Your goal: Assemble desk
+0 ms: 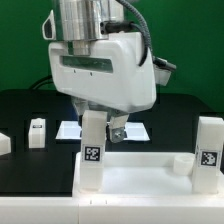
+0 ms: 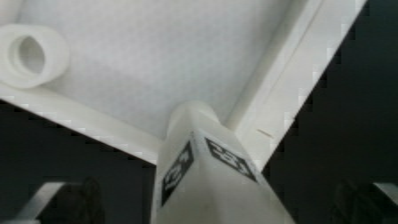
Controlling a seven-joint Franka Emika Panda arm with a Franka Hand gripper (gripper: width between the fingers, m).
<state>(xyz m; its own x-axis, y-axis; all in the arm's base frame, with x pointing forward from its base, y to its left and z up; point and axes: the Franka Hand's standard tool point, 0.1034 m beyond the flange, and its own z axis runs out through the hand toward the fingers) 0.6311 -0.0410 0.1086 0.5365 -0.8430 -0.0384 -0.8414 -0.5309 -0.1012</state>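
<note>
At the exterior view's left we see a white part [image 1: 4, 143], cut by the frame edge. Near it is a loose leg [image 1: 37, 132]. Both stand on the black table [image 1: 20, 108], well apart from the work, and we take them to be waiting their turn. Behind them the marker board [image 1: 70, 129] lies flat.

Next comes the near leg [image 1: 92, 150], upright on the top [image 1: 140, 182] at its corner on that view's left. We presume it is seated in that corner's socket, which would let it stand unaided. The gripper [image 1: 106, 122] hangs right above it. The wrist view shows its fingers [image 2: 68, 200] spread wide on either side of the leg, touching neither face, so nothing is clamped. We judge the spread is there to let the gripper turn around the leg for another twist.

The wrist view also shows an empty socket [image 2: 31, 50] at another corner, ready for a leg. At the exterior view's right, the right leg [image 1: 208, 150] stands on its own corner. The top lies flat, sockets up, at the table's front.
</note>
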